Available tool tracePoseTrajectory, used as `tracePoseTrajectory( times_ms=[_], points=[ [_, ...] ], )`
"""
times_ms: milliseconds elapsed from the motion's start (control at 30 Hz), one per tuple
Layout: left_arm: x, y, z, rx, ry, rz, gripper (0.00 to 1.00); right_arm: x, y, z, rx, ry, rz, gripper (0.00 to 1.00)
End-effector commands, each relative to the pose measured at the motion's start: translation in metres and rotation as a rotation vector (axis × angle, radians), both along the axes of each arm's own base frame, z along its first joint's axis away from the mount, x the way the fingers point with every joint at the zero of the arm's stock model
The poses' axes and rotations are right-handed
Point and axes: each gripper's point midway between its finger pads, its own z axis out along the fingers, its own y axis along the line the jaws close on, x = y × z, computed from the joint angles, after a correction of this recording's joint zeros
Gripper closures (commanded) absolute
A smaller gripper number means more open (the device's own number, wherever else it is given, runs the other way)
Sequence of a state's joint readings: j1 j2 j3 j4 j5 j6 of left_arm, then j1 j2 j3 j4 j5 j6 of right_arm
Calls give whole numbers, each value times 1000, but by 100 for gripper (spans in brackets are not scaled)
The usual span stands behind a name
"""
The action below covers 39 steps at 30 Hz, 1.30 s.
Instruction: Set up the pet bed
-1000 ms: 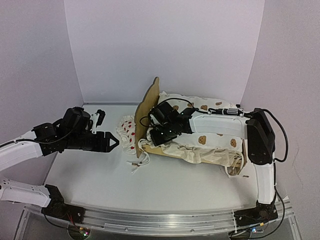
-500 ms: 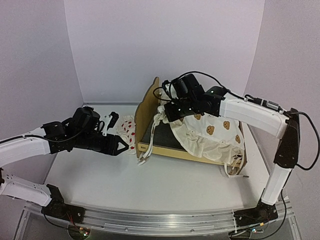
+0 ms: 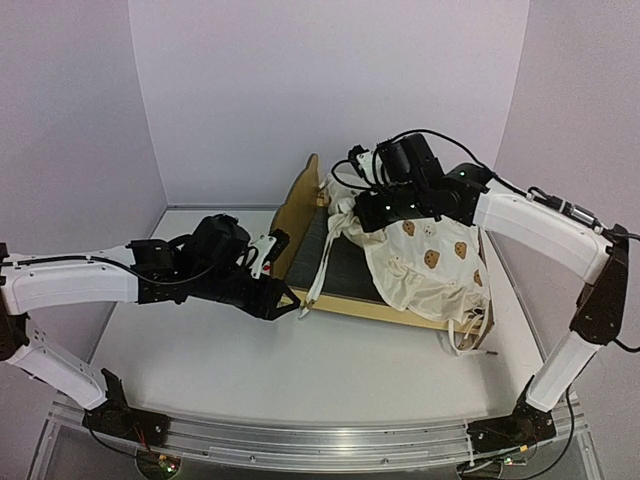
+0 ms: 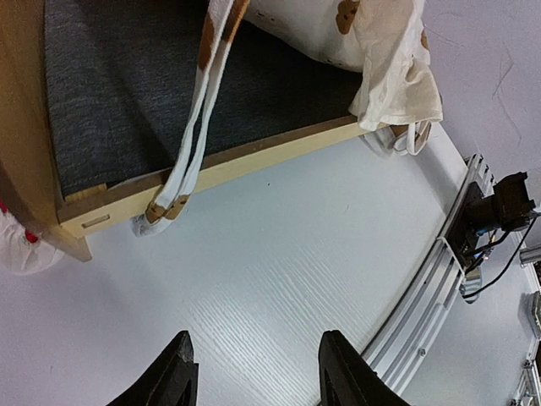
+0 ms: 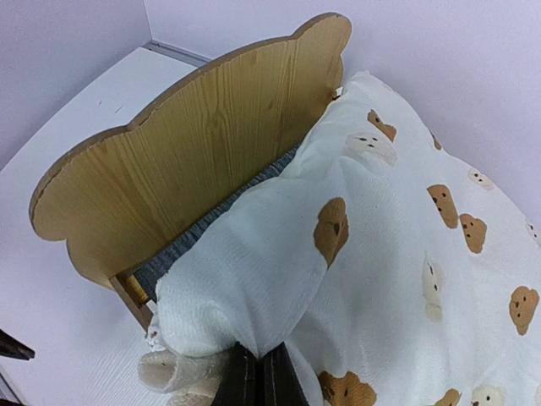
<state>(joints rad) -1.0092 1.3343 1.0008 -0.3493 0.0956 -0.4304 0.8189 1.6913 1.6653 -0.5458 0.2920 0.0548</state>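
Right end effector (image 3: 345, 210) holds cushion (image 3: 430, 265) raised over pet bed (image 3: 380, 308).

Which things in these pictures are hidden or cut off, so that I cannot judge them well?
- Strawberry pillow: only a sliver at the left edge of the left wrist view; in the top view the left arm covers it.
- Pet bed, far rail and right end: under the cushion in the top view.
- Right fingers: cut off by the bottom edge of the right wrist view, cushion cloth around them.

Bright, even light — soft shadow beneath the pet bed (image 3: 345, 268) — all views sharp.
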Motion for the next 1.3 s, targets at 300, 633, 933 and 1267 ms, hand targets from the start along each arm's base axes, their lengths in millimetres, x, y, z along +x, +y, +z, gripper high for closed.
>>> tracePoseTrajectory(
  times_ms=[300, 633, 933, 1267],
  points=[
    [47, -81, 20, -16, -168, -31, 53, -43, -48, -18, 12, 44, -7, 100],
    [39, -118, -8, -22, -168, -171, 46, -39, -59, -14, 1, 18, -50, 100],
    [47, -132, -26, -7, -181, -182, 46, -30, -59, 0, 13, -12, -73, 100],
    [65, -134, -34, 30, -240, -127, 51, -26, -58, 4, 19, -15, -85, 100]
  ],
)
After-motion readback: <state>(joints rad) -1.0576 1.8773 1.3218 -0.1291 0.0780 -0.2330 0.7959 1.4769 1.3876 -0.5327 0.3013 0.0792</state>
